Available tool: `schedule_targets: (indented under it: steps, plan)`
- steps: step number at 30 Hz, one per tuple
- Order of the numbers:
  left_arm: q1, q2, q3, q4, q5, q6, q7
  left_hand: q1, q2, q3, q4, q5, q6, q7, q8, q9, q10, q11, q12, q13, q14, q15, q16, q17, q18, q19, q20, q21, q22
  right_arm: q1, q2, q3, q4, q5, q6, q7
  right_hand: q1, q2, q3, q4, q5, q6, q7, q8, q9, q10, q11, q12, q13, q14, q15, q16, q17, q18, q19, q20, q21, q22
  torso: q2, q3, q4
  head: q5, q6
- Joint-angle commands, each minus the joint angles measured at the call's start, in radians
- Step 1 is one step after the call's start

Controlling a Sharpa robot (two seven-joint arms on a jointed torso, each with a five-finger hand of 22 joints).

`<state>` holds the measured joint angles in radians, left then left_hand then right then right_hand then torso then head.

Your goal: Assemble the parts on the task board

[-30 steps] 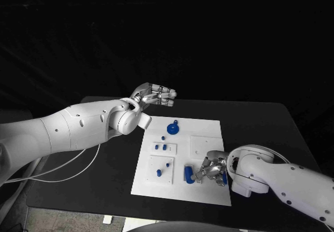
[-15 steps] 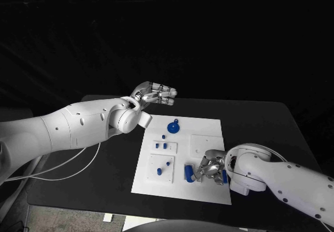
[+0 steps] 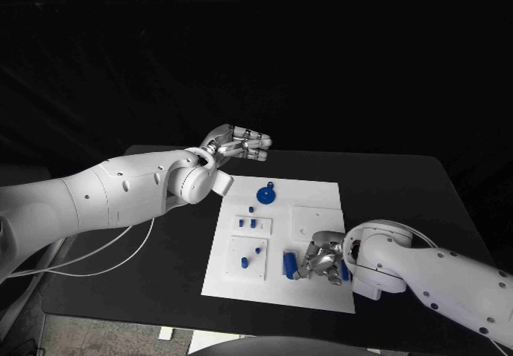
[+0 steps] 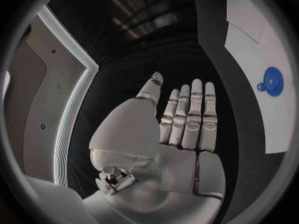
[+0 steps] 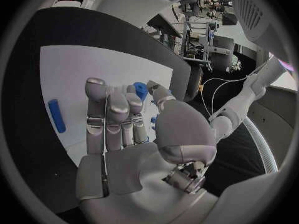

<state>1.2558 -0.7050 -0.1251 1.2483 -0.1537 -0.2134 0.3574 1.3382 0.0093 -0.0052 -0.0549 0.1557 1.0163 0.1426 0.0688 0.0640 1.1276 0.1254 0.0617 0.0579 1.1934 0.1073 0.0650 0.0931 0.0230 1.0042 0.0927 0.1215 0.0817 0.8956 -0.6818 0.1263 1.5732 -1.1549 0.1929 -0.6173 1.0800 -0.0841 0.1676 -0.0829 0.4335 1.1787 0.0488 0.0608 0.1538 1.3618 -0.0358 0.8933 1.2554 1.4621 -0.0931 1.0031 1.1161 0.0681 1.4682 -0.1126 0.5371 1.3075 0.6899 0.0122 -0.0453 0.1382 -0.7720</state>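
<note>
left hand [image 3: 239,144]: open, raised off board's far-left corner | right hand [image 3: 324,259]: thumb against blue part [image 5: 141,90] on board [image 3: 321,194] near edge

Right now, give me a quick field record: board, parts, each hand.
board: white plate mid-table, flat
gear: blue, round, on the board's far part
bar: blue, upright-lying on the board's near part, beside the right hand
left hand: raised beyond the board's far left corner, fingers straight and together, holds nothing
right hand: low over the board's near right part, touches a blue part with its thumb tip
</note>
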Motion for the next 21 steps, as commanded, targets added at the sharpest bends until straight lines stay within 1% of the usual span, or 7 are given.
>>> schedule_targets:
  steps: [1, 4, 6, 9, 13, 19, 21]
  plan:
    - [0.001, 0.001, 0.001, 0.003, -0.002, 0.014, 0.005, -0.004, 0.005, 0.000, 0.008, 0.001, -0.001, 0.002, -0.003, -0.001, 0.000, 0.001, -0.002, 0.000, -0.001, 0.002, -0.001, 0.001, 0.006, 0.002, 0.003, -0.001, -0.001, -0.002, 0.006, 0.000, -0.007, -0.023, -0.003, -0.007, 0.006, 0.020, 0.008, -0.002, -0.018, 0.012, -0.002, 0.003, 0.001, 0.002, -0.007, 0.004, 0.000, 0.001, -0.006, 0.006, 0.000, -0.003, 0.044, -0.008, 0.008, 0.052, 0.000, 0.0002, 0.0003, -0.002, -0.001]
    - [0.001, 0.002, 0.001, 0.003, -0.002, 0.014, 0.005, -0.004, 0.005, 0.000, 0.008, 0.001, -0.001, 0.002, -0.003, -0.001, 0.000, 0.001, -0.002, 0.000, -0.001, 0.002, -0.001, 0.001, 0.006, 0.002, 0.003, -0.001, -0.001, -0.002, 0.015, 0.000, -0.019, -0.037, -0.019, -0.011, 0.008, 0.035, 0.015, -0.009, -0.049, 0.018, -0.005, 0.003, 0.004, 0.004, -0.009, 0.005, 0.001, 0.001, -0.006, 0.008, 0.001, -0.003, 0.044, -0.008, 0.011, 0.053, 0.001, 0.0003, 0.0009, -0.002, 0.000]
    - [0.001, 0.002, 0.001, 0.003, -0.002, 0.015, 0.005, -0.004, 0.006, 0.000, 0.010, 0.001, -0.001, 0.002, -0.003, -0.001, -0.001, 0.001, -0.002, 0.000, -0.001, 0.002, -0.001, 0.001, 0.006, 0.002, 0.003, -0.002, -0.001, -0.005, 0.022, 0.000, -0.029, -0.042, -0.024, -0.013, 0.009, 0.046, 0.030, -0.020, -0.051, 0.024, -0.008, 0.003, 0.006, 0.005, -0.010, 0.006, 0.001, 0.002, -0.006, 0.009, 0.002, -0.004, 0.044, -0.008, 0.015, 0.054, 0.001, 0.0007, 0.0020, -0.002, -0.001]
    - [0.001, 0.002, 0.001, 0.003, -0.002, 0.015, 0.005, -0.004, 0.006, 0.000, 0.010, 0.001, -0.001, 0.002, -0.003, -0.001, -0.001, 0.001, -0.002, 0.000, -0.001, 0.002, -0.001, 0.001, 0.006, 0.002, 0.003, -0.002, -0.001, -0.010, 0.031, -0.001, -0.042, -0.047, -0.030, -0.015, 0.016, 0.064, 0.044, -0.042, -0.088, 0.025, -0.008, 0.003, 0.009, 0.005, -0.010, 0.005, 0.000, 0.001, -0.006, 0.008, 0.001, -0.005, 0.044, -0.009, 0.014, 0.053, 0.002, 0.0013, 0.0030, -0.002, -0.002]
    - [0.001, 0.002, 0.001, 0.002, -0.002, 0.015, 0.005, -0.004, 0.006, 0.000, 0.010, 0.001, -0.001, 0.002, -0.003, -0.001, -0.001, 0.001, -0.002, 0.000, -0.001, 0.002, -0.001, 0.001, 0.006, 0.002, 0.003, -0.002, -0.001, -0.015, 0.037, -0.001, -0.053, -0.049, -0.044, -0.015, 0.009, 0.078, 0.055, -0.062, -0.094, 0.029, -0.011, 0.003, 0.014, 0.004, -0.011, 0.004, 0.000, 0.001, -0.007, 0.009, 0.000, -0.005, 0.044, -0.009, 0.018, 0.054, 0.001, 0.0005, 0.0011, 0.000, -0.004]
    - [0.001, 0.002, 0.001, 0.002, -0.002, 0.015, 0.005, -0.005, 0.006, 0.000, 0.011, 0.001, 0.000, 0.002, -0.004, -0.001, -0.001, 0.001, -0.002, 0.000, -0.001, 0.002, -0.001, 0.001, 0.006, 0.002, 0.003, -0.002, -0.001, -0.017, 0.044, -0.001, -0.063, -0.046, -0.062, -0.011, -0.010, 0.094, 0.058, -0.053, -0.093, 0.037, -0.014, 0.003, 0.019, 0.008, -0.013, 0.008, 0.001, 0.002, -0.007, 0.012, 0.002, -0.006, 0.045, -0.009, 0.027, 0.056, 0.000, -0.0005, 0.0004, 0.001, -0.005]
    - [0.001, 0.002, 0.001, 0.002, -0.002, 0.016, 0.005, -0.005, 0.006, 0.000, 0.011, 0.001, 0.000, 0.002, -0.004, -0.001, -0.001, 0.001, -0.002, 0.000, -0.001, 0.002, -0.001, 0.001, 0.006, 0.002, 0.003, -0.002, -0.001, -0.017, 0.044, -0.001, -0.064, -0.044, -0.061, -0.010, -0.014, 0.093, 0.060, -0.054, -0.092, 0.037, -0.015, 0.003, 0.021, 0.008, -0.013, 0.008, 0.001, 0.002, -0.007, 0.013, 0.003, -0.007, 0.045, -0.009, 0.028, 0.056, 0.000, -0.0005, 0.0003, 0.000, -0.005]
